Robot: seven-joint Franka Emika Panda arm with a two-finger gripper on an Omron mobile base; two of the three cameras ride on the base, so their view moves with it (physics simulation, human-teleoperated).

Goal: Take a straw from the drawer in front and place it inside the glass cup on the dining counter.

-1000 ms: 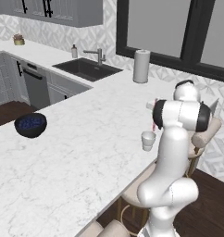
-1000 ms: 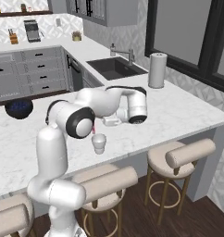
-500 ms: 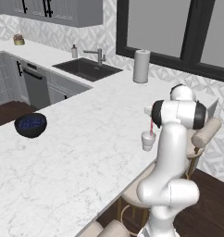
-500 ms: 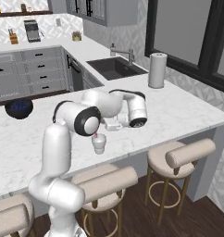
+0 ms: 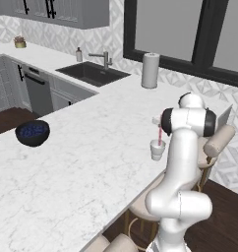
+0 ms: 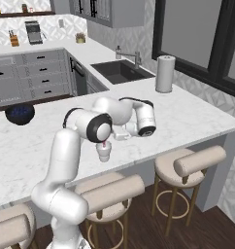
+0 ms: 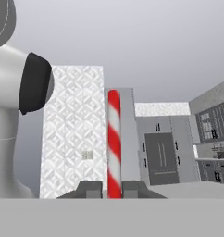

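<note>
Now the two-finger gripper is clamped on the thin red-and-white striped straw, whose lower end dips into the small clear glass cup on the white marble dining counter; no writing is legible

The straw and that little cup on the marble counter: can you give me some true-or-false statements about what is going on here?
1. The claw grips the straw. True.
2. The straw's lower end is at the glass cup. True; it stands upright above it.
3. The glass cup stands beside the sink. False; it stands near the dining counter edge by the stools.
4. The bowl of blue berries touches the cup. False; it sits far off.
</note>
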